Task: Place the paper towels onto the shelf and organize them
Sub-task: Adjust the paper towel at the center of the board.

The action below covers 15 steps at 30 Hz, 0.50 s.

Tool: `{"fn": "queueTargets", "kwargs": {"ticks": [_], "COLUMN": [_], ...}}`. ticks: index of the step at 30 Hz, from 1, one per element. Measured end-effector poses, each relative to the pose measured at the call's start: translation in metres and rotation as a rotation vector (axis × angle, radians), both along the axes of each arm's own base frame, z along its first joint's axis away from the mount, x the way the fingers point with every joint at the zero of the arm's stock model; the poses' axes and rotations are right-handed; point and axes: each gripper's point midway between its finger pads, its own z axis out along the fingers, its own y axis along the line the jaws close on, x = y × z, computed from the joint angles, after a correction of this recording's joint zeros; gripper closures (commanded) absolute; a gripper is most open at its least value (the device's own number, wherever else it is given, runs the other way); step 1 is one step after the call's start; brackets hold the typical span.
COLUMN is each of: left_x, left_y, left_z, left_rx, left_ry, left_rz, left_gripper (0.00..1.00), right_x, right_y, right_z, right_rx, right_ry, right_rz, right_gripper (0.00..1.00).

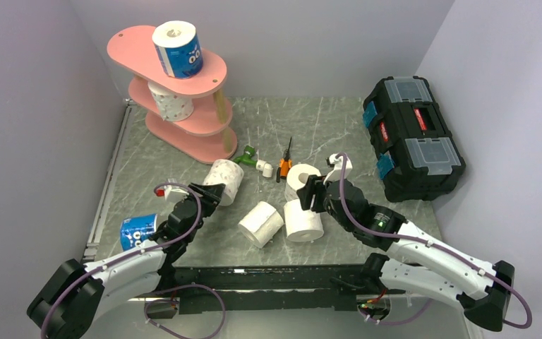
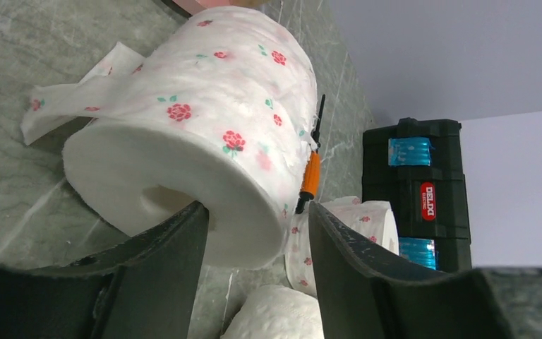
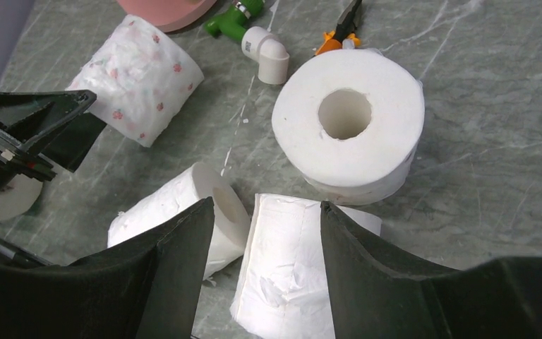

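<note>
Pink three-tier oval-board shelf with pale wooden posts (image 1: 133,48) stands far left on the grey marbled desk (image 1: 324,120). Top board carries a blue cartoon-eyed wrapped paper roll (image 1: 178,51), upright, core up. Middle board carries a pink-dotted white paper roll (image 1: 171,104), upright too.

The other rolls are on the desk. Rose-printed white paper roll (image 2: 212,120) lies on its side just in front of the shelf. It has a soft crinkled surface, a loose sheet end trailing off, and its hollow core faces the left hand (image 2: 254,212). Left hand is spread, tips either side of the roll's lower rim. One finger laps the end face and a gap shows by the other. Second blue wrapped roll (image 1: 138,231) lies at the near left desk edge beside the left arm (image 1: 113,272).

Right hand (image 3: 268,205) hovers above a plain white paper roll (image 3: 286,275) with a wrinkled wall. Neither finger touches it. Just beside it lies another plain white roll on its side (image 3: 162,219). Beyond stands a fat plain white upright roll (image 3: 349,116), core open upward.

Orange-handled screwdriver (image 1: 284,157) and green-and-white plastic fitting (image 1: 254,159) lie between the shelf and the upright roll. Black plastic toolbox (image 1: 413,138) sits far right, well apart from the rolls.
</note>
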Motion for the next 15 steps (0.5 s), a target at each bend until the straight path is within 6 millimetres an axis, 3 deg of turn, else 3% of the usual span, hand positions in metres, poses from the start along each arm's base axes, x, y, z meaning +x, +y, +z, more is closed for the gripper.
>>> {"fn": "queueTargets", "kwargs": {"ticks": [7,15], "left_x": [0.0,-0.002], "left_y": [0.001,0.004], "left_z": [0.0,0.003], "left_rx": [0.017,0.037], "left_ry": [-0.005,-0.019], "left_rz": [0.002,-0.001], "left_gripper": [0.61,0.69], "right_x": [-0.002,-0.003], "right_y": [-0.005,-0.011], "right_z": [-0.005,-0.007], "right_rx": [-0.009,-0.015], "right_ry": [0.013,0.016], "right_rz": [-0.013,-0.029], "right_gripper": [0.4,0.4]}}
